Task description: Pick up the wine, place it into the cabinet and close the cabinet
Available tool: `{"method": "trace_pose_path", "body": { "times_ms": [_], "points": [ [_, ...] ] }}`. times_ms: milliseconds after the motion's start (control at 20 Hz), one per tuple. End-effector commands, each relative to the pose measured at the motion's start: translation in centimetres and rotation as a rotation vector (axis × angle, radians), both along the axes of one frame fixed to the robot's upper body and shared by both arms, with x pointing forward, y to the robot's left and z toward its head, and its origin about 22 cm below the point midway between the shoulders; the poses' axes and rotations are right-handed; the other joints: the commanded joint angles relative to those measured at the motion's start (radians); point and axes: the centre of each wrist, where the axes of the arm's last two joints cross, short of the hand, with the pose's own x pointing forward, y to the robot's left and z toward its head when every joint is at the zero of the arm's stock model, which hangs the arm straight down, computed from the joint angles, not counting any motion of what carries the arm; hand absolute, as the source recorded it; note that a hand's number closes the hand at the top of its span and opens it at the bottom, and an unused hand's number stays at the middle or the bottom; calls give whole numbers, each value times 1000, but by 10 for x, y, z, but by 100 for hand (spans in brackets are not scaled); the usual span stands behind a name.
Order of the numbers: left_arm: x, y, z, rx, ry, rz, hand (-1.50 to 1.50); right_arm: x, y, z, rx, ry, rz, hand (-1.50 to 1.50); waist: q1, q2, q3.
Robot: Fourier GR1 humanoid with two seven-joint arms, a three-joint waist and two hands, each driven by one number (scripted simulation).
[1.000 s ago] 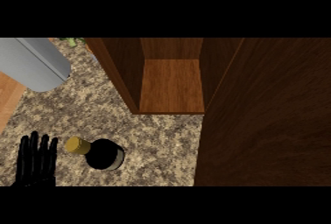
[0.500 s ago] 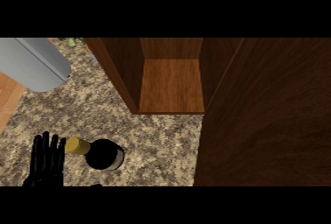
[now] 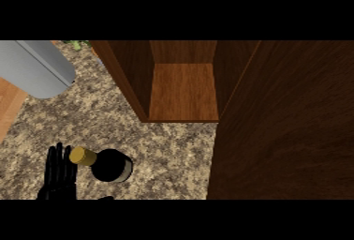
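The left hand (image 3: 58,172) comes in from the lower edge with its fingers straight and held close together, pointing away from the robot, gripping nothing. Immediately to its right stands the wine (image 3: 105,166), one bottle, upright on the speckled counter (image 3: 104,119); seen from steeply above, it shows as a dark round body with a gold-capped neck (image 3: 82,156) leaning in the view toward the hand, so that the cap sits right at the fingertips (whether they touch it I cannot tell). The bottle's long axis is vertical, so the coming grasp looks to turn on curling the fingers and thumb around it from the left side. The left hand is plainly the nearer one; the right hand shows nowhere. Farther out, ahead and to the right of the hand, one cabinet (image 3: 183,91) stands open, its wooden shelf bare, well apart from the bottle. Its door (image 3: 283,122) fills the far right of the view, swung toward the robot. Ahead and slightly left of the hand lies one grey rounded object (image 3: 38,68), and a strip of lighter wood (image 3: 10,110) runs along the left edge. My reading: the pick-up is only about to begin, with placing and closing both left to do.
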Motion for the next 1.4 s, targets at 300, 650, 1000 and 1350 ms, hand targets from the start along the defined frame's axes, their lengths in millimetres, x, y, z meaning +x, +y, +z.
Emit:
{"method": "trace_pose_path", "body": {
  "times_ms": [300, 650, 1000, 1350],
  "points": [
    [0, -8, -38, -8, 4, -15, -150, -20, -3, 11, 35, -30, 31, -150, 2, 0, 0],
    [5, -14, -42, -10, 32, -10, -150, -13, -6, 1, 47, -44, 36, -150, 2, 1, 1],
    [35, -5, -51, -36, 25, -55, -150, -15, -1, 16, 33, -40, 38, -150, 1, 1, 0],
    [36, -10, -71, -64, 10, -29, -150, -32, -8, 19, 20, -49, 41, -150, -4, 1, 0]
  ]
}}
